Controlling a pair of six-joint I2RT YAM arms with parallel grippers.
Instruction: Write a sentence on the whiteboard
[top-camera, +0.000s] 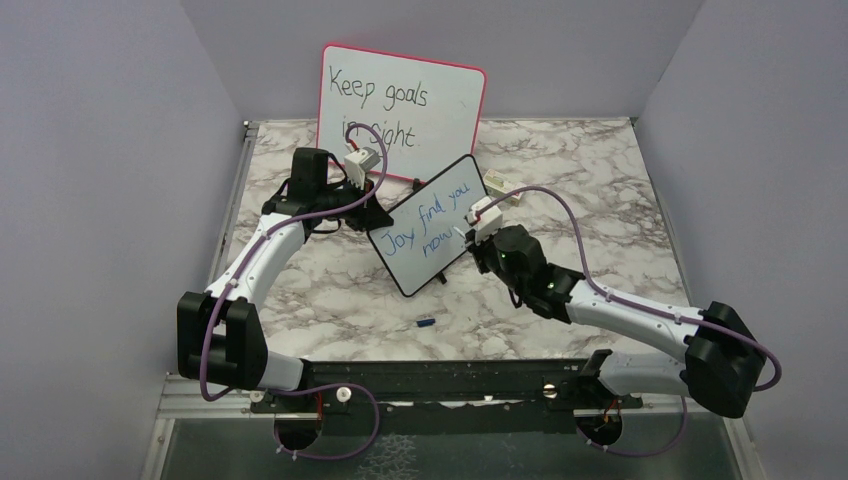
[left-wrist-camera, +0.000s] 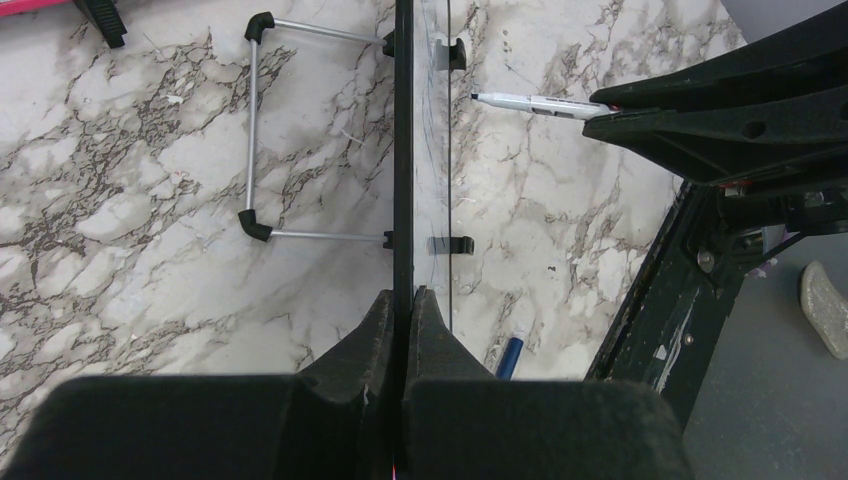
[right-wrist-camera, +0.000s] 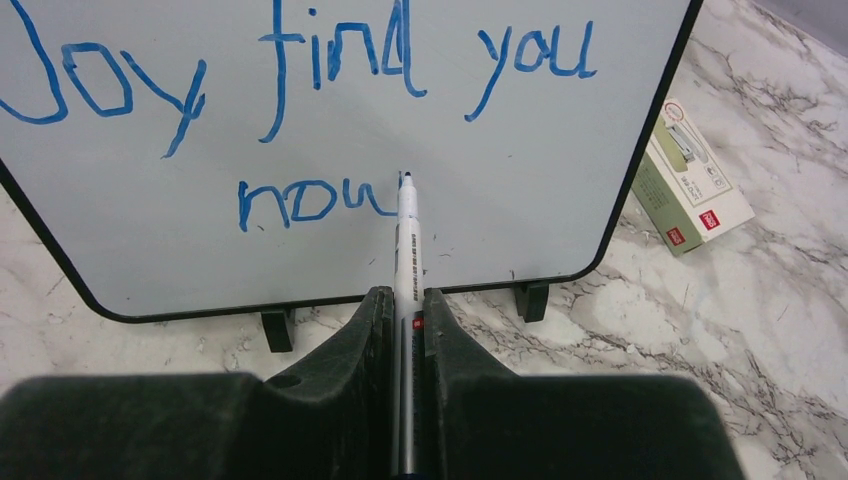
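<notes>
**ENTRY: 2 grippers, 1 marker, 1 whiteboard**

R gripper (right-wrist-camera: 405, 300): clenched on marker (right-wrist-camera: 408, 235), barrel btw the fingers, tip fwd. The tip sits a little off the face of the whiteboard (right-wrist-camera: 560, 170), just right of the last "w".

L gripper (left-wrist-camera: 405, 300): clenched on the whiteboard's black frame, seen edge-on btw the fingers, on the side nearest the L arm.

Whiteboard: rounded corners, upright on small black feet, mid-table, turned at an angle, btw the two arms. Wire stand (left-wrist-camera: 255, 130) behind it.

Sentence (right-wrist-camera: 320, 60): blue, 2 lines, "Joy find you" over "now".

Around: marble table (top-camera: 600, 180). Small green-and-white box (right-wrist-camera: 690, 180) near the board's lower R corner. Blue cap (top-camera: 425, 322) lying in front of the board. Pink-framed board (top-camera: 440, 80) w/ black writing, upright at the back.
</notes>
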